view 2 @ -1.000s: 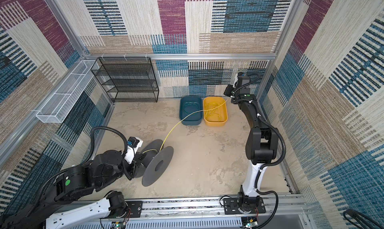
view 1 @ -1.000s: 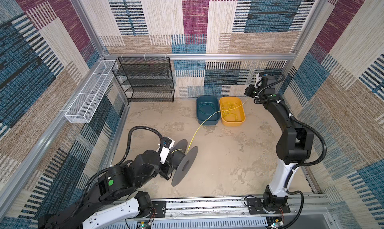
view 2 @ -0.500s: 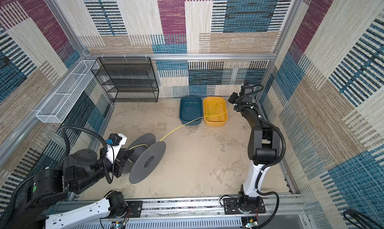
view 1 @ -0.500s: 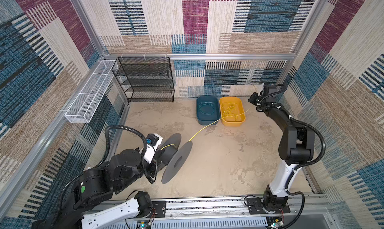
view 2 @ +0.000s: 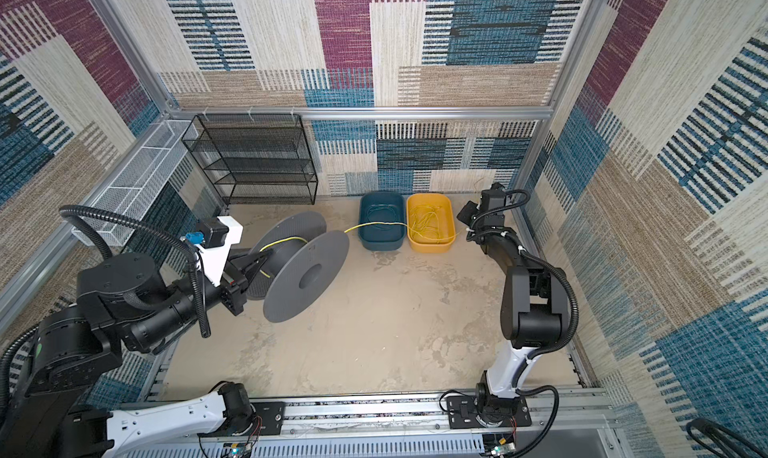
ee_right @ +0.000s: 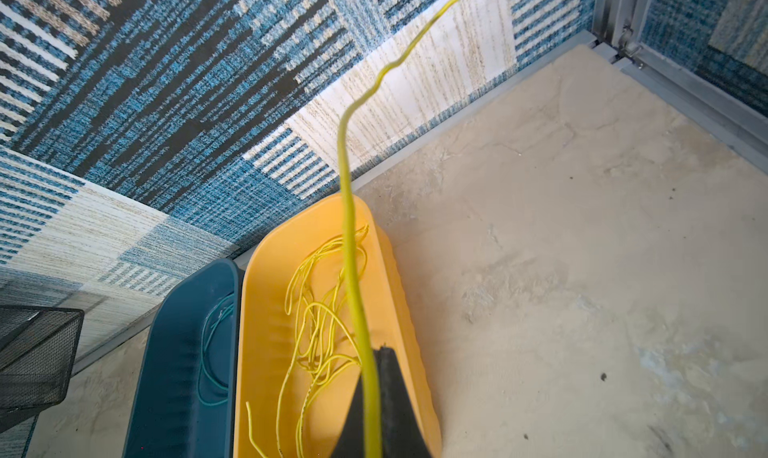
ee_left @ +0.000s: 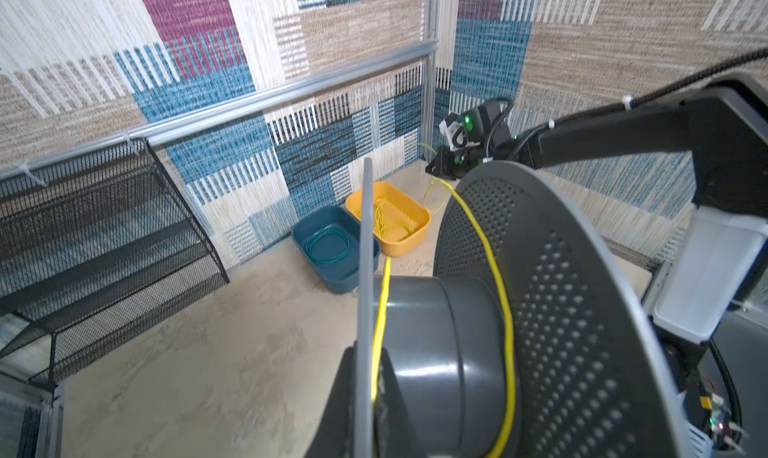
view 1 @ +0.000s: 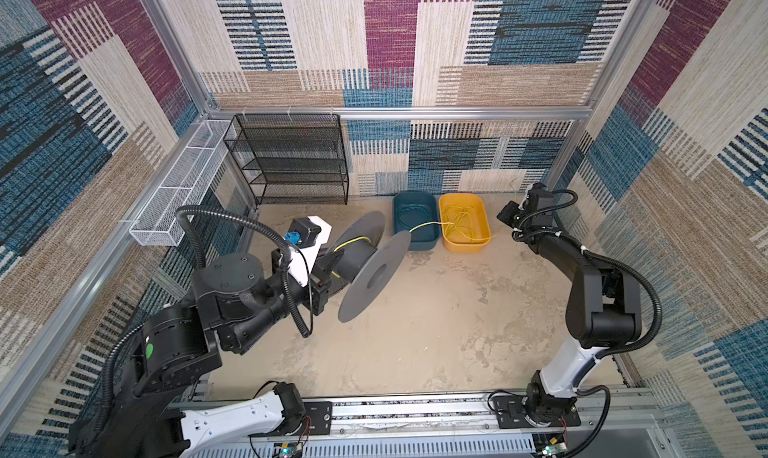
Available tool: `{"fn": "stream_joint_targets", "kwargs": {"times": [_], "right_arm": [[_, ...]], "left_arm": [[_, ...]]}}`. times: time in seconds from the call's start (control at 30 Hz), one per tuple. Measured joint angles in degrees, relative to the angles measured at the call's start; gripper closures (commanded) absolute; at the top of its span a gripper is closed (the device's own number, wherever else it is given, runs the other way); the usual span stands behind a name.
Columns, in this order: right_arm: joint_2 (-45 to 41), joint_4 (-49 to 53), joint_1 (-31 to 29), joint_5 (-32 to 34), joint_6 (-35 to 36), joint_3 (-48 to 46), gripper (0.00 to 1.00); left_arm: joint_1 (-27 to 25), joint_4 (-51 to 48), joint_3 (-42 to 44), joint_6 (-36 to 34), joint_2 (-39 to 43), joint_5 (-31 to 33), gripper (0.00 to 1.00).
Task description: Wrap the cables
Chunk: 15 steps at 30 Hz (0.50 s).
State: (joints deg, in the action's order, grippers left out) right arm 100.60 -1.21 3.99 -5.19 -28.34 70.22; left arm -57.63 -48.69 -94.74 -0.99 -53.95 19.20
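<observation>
"What sits closest to the front?"

"The left claw (view 2: 254, 263). Its jaws are closed on a grey reel (view 2: 307, 281), which it holds tilted with the discs on edge. The lower rim is clear of the floor (view 2: 374, 331)."

"And the yellow cable (view 2: 374, 225)?"

"One turn lies around the reel's hub. From there it runs through the air over the near end of the blue tub (view 1: 419, 243). It drops into the yellow tub (view 1: 465, 247) just beside it, where more of it lies in a loose tangle."

"Anything in the blue one?"

"A green cord (ee_right: 203, 352), coiled."

"The other arm?"

"The right claw (ee_right: 380, 354) hangs just past the yellow tub, near the right wall. Its jaws are pinched together on the yellow cable. In the right wrist view the strand passes between the fingertips and curves on toward the wall."

"And behind all that?"

"A black mesh rack (view 1: 291, 160) stands against the back wall, left of the tubs. A white wire basket (view 1: 178, 194) hangs on the left rail."
</observation>
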Motion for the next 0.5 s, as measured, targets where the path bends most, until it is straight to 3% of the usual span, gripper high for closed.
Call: {"fn": "stream_joint_targets", "kwargs": {"times": [0.1, 0.2, 0.5], "right_arm": [[-2.0, -1.0, -1.2, 1.4, -0.4, -2.4, 1.0], [-3.6, -1.9, -3.1, 3.1, -0.7, -3.9, 1.0], [-7.0, -2.6, -11.3, 12.1, 0.6, -8.5, 1.0]], "left_arm": [[3.8, 2.3, -3.2, -0.5, -3.9, -2.5, 1.0], [11.3, 4.0, -5.9, 0.1, -7.1, -7.3, 1.0], [31.6, 13.0, -12.5, 10.4, -15.6, -25.2, 1.0]]}}
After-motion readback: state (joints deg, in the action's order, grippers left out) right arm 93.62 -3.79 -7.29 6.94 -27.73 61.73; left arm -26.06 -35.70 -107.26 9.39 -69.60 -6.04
